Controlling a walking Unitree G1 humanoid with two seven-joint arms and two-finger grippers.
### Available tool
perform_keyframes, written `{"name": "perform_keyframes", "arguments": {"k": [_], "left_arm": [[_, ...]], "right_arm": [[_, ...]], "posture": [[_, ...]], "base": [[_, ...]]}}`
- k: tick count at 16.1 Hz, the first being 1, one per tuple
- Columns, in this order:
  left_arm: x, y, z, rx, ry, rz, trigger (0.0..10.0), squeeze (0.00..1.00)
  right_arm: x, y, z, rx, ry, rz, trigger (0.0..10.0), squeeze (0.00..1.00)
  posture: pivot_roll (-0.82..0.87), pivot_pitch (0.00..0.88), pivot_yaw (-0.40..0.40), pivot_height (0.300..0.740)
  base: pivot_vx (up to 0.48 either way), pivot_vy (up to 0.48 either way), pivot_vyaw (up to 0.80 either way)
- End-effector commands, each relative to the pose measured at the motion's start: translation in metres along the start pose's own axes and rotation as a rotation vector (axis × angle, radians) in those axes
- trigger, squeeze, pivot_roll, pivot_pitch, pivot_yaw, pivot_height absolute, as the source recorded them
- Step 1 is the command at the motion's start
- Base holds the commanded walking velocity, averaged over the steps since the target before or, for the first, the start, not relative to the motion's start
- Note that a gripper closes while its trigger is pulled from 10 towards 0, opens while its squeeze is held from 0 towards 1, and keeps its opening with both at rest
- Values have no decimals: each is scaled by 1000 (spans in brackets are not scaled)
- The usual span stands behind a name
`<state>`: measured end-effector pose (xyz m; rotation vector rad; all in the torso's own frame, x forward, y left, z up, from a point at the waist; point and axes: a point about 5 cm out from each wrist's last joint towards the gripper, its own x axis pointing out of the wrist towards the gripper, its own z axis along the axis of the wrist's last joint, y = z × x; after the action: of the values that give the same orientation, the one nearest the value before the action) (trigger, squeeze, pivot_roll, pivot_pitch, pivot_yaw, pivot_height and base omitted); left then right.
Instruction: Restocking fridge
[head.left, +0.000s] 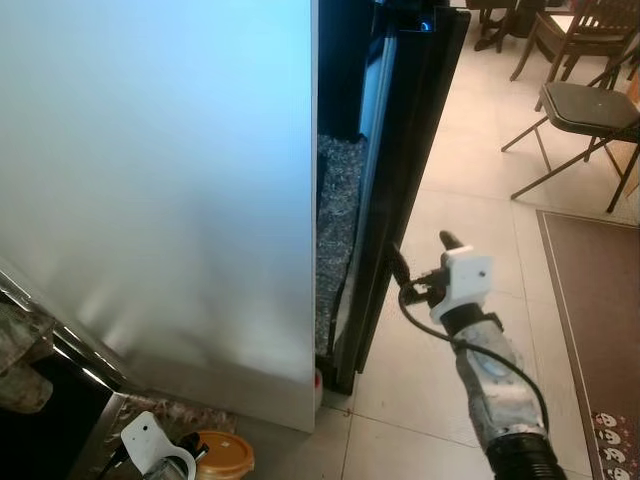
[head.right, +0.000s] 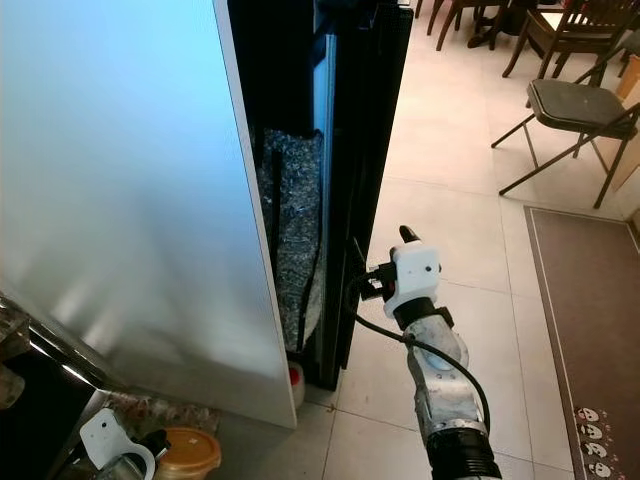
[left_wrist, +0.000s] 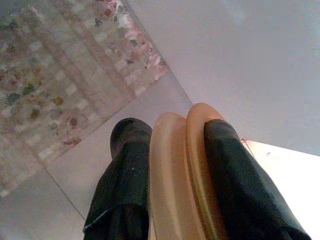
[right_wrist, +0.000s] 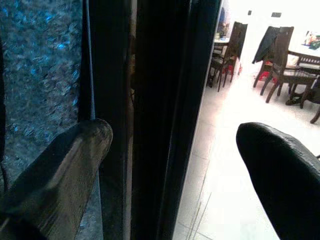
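The right gripper (head.right: 375, 262) is at the edge of the black fridge door (head.right: 365, 150), fingers spread, one finger (right_wrist: 60, 170) on the inner side near the speckled inner panel (head.left: 338, 220) and the other (right_wrist: 285, 170) on the room side; whether they touch the door cannot be told. The door stands ajar beside the large pale fridge side (head.left: 160, 190), which blocks any sight of the shelves. Beyond the right gripper, on the room side, lies a light tiled floor (head.left: 470, 200) with a folding chair (head.left: 585, 110) and a brown rug (head.left: 595, 310); wooden dining chairs (right_wrist: 280, 65) stand farther off. The left gripper (left_wrist: 175, 165) sits low by the fridge corner, clamped on an amber plastic tub with its lid (left_wrist: 180, 170) on, a finger on each face; a mosaic patterned surface (left_wrist: 55, 75) lies past its tips
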<state>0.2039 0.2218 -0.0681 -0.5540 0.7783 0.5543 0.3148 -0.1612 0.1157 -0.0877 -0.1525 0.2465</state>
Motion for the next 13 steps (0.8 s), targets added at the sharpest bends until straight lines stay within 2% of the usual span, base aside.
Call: {"name": "perform_keyframes", "arguments": {"k": [1,3,5,6,7,8,13], "left_arm": [[0,3,-2,9,8,11,10000,0],[0,3,-2,7,8,10,10000,0],[-1,4,-3,8,10,10,10000,0],[-1,4,-3,9,11,10,10000,0],[-1,4,-3,9,11,10,10000,0],[-1,3,-3,8,10,9,10000,0],[0,0,-3,10,7,3,10000,0]], "right_arm": [[7,-6,6,-10,10,-30,10000,1000],[18,-14,9,40,31,-52,10000,1000],[25,-5,17,87,22,40,10000,1000],[29,-3,18,32,34,50,10000,1000],[31,-3,18,33,38,52,10000,949],[34,-2,19,31,44,61,10000,0],[40,0,27,79,58,125,10000,0]], "posture": [[-109,46,31,740],[-101,44,33,740],[-103,47,36,740],[-104,46,37,740],[-98,49,35,740],[-94,46,33,740],[-95,47,34,740]], "base": [[0,0,0],[0,0,0],[0,0,0],[0,0,0],[0,0,0],[0,0,0],[0,0,0]]}}
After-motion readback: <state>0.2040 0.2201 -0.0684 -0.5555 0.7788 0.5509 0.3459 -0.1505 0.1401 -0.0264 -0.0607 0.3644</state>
